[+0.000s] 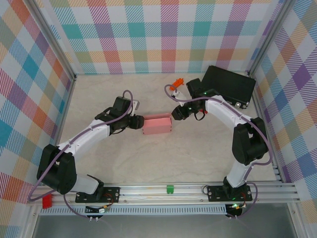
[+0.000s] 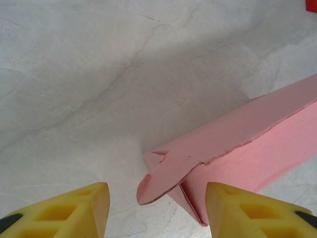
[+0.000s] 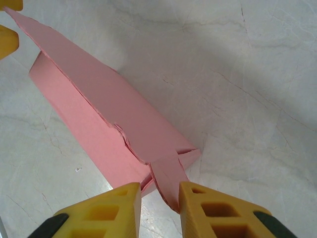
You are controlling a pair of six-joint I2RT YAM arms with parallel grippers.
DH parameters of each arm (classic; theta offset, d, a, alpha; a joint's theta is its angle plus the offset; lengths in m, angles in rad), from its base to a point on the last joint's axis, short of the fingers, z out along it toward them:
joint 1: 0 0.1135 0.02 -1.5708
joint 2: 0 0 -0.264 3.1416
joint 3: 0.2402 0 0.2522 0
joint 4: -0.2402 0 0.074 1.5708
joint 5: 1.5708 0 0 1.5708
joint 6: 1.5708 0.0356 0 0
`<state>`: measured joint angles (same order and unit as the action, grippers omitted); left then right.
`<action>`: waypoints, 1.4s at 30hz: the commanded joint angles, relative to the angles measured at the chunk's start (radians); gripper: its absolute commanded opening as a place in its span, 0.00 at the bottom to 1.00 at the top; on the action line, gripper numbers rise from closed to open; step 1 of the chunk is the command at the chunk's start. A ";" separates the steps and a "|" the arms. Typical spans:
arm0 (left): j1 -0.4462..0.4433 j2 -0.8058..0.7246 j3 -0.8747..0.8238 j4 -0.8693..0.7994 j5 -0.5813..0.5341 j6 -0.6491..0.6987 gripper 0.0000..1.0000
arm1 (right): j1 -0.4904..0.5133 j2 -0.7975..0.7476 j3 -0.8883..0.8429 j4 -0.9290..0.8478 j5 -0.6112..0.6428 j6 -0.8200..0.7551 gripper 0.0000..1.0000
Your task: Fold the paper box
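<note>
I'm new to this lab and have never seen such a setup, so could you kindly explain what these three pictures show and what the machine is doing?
These are two white robot arms bolted to the near edge of a table, each ending in a two-finger gripper. The overhead picture comes from a fixed camera above and behind them. The other two come from cameras on the wrists, so the yellow fingers appear at the bottom.

In the middle lies the paper box, pink and nearly folded. The left gripper is at one end, open, with a loose end flap between its fingers. The right gripper is at the other end, its fingers close around that end's flap; whether they pinch it I cannot tell.

Farther back sit a black case and a small orange object.
</note>
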<state>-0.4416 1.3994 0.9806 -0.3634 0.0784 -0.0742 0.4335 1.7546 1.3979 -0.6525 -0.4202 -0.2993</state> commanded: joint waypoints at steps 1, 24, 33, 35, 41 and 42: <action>0.015 0.011 0.021 0.031 0.021 0.038 0.52 | 0.008 0.017 0.034 -0.018 -0.008 0.009 0.28; 0.015 0.018 0.017 0.012 0.090 0.008 0.20 | 0.016 0.022 0.027 -0.023 -0.029 0.049 0.21; 0.016 0.019 0.017 0.000 0.073 -0.009 0.19 | 0.019 0.017 0.021 -0.027 0.006 0.053 0.23; 0.015 0.016 0.014 0.003 0.076 -0.013 0.18 | 0.019 0.013 0.011 -0.021 0.006 0.058 0.23; 0.015 0.015 0.003 0.005 0.087 -0.021 0.16 | 0.020 0.003 -0.013 -0.009 0.009 0.066 0.24; 0.016 0.014 0.002 0.006 0.087 -0.022 0.16 | 0.019 0.000 -0.017 -0.009 0.012 0.066 0.24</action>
<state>-0.4416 1.4212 0.9806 -0.3447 0.1425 -0.0841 0.4469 1.7592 1.3964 -0.6521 -0.4061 -0.2436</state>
